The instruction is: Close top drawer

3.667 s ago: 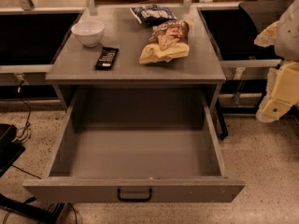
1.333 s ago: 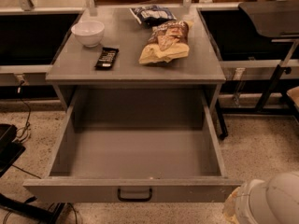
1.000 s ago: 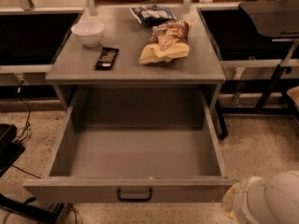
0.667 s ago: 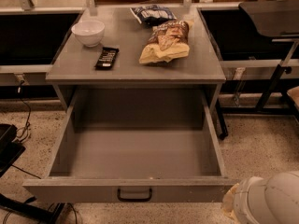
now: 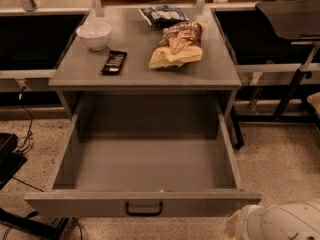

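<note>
The top drawer (image 5: 75, 203) is a wide, deep grey metal drawer, pulled far out of the grey cabinet toward the camera. Its inside (image 5: 150, 159) is empty. A small dark loop handle (image 5: 144, 208) sits at the centre of its front panel. My gripper's fingers are out of view. Only the gripper's white rounded body shows at the bottom right corner, just right of the drawer's front right corner and low beside it.
On the cabinet top (image 5: 210, 71) lie a white bowl (image 5: 94, 34), a dark flat bar (image 5: 114, 62), a tan chip bag (image 5: 177, 45) and a dark snack bag (image 5: 162, 15). Dark shelving flanks the cabinet. A black stand (image 5: 295, 84) is right; cables and black gear (image 5: 10, 159) are left.
The white gripper part went from the right edge down to the bottom right corner, and is still edging left. The drawer has not moved.
</note>
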